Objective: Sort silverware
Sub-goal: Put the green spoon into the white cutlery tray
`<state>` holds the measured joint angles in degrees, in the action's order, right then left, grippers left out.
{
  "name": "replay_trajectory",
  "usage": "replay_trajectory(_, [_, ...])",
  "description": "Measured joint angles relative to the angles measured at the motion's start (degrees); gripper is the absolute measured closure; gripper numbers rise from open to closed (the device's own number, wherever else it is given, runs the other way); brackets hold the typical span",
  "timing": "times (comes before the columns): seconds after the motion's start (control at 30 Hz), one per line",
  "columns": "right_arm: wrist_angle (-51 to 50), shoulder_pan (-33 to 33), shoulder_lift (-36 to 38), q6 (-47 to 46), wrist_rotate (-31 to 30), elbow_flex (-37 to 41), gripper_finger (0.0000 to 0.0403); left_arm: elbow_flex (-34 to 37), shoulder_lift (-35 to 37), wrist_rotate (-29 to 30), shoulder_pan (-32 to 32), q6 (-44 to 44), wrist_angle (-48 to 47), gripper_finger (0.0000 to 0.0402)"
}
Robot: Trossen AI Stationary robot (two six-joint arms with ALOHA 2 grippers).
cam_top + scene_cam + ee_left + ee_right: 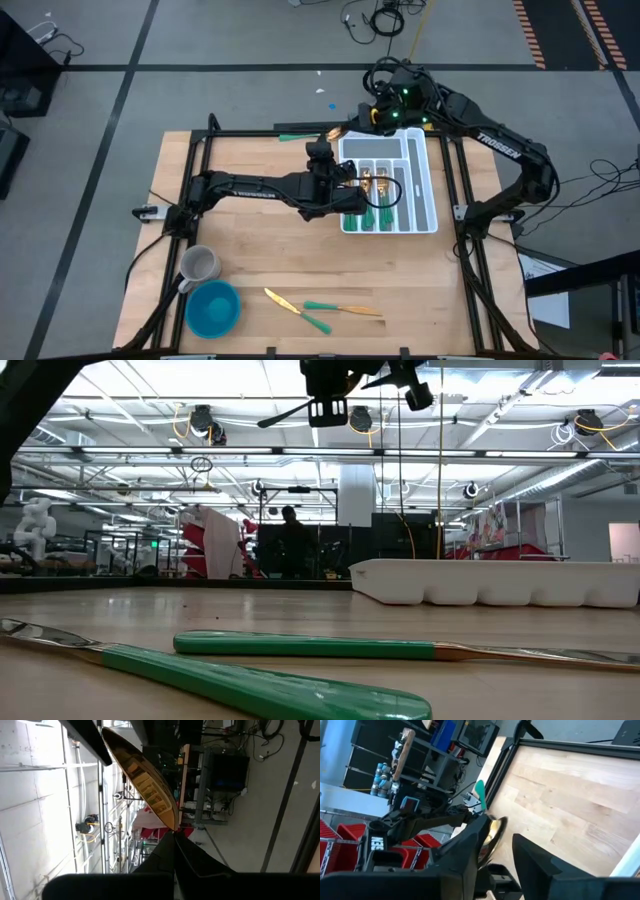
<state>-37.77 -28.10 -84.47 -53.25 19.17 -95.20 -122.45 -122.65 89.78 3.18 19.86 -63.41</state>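
My left gripper (345, 186) hovers over the left side of the white tray (428, 190) and is shut on a gold-headed piece of silverware (145, 785). In the left wrist view its gold head sticks out past the fingers; its handle is hidden. My right gripper (350, 128) is at the tray's far left corner, part open around a piece (312, 136) whose teal handle (480, 795) points toward the table's left. Several pieces lie in the tray's compartments (375, 195). Two more pieces (320, 308) lie flat near the table's near edge, also seen in the low view (300, 646). My left gripper pinches the gold piece between its two shut fingers (200, 862) at the narrow end of the gold head (172, 827). The head stands out beyond the fingertips, lifted clear. The fingers hide the rest. My right gripper is part open around the gold head (494, 831), which lies between the two fingers against one finger (465, 845). The teal handle juts out beyond the fingertips, about level, toward the table's left. The piece is lifted clear of the table.
A grey mug (200, 264) and a blue bowl (213, 307) stand near the table's near left corner. A black frame (200, 150) runs along the table's edges. Bare wood lies between the tray and the two loose pieces.
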Motion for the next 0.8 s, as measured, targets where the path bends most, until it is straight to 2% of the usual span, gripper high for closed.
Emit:
replay_trajectory(0.33, [-1.3,-0.5,-0.5,0.8,0.9,0.0,0.0296,0.0,0.0,-0.1,0.0,0.1,-0.1,0.0401])
replay_trajectory(0.53, [-1.2,-0.5,-2.5,0.4,3.6,-0.1,0.0304,0.0,0.0,-0.1,-0.1,0.1,-0.1,0.0401])
replay_trajectory(0.63, [-1.1,-0.4,-2.8,1.7,3.3,0.0,0.0334,0.0,0.0,-0.1,-0.1,0.1,-0.1,0.0401])
replay_trajectory(0.73, [-0.7,-0.5,-2.9,3.4,2.7,0.0,0.0385,0.0,0.0,0.2,-0.1,0.0,0.1,0.0401])
replay_trajectory(0.8, [-1.1,-0.5,-2.9,4.1,2.5,0.0,0.0395,0.0,0.0,0.4,0.0,-0.1,0.2,0.0401])
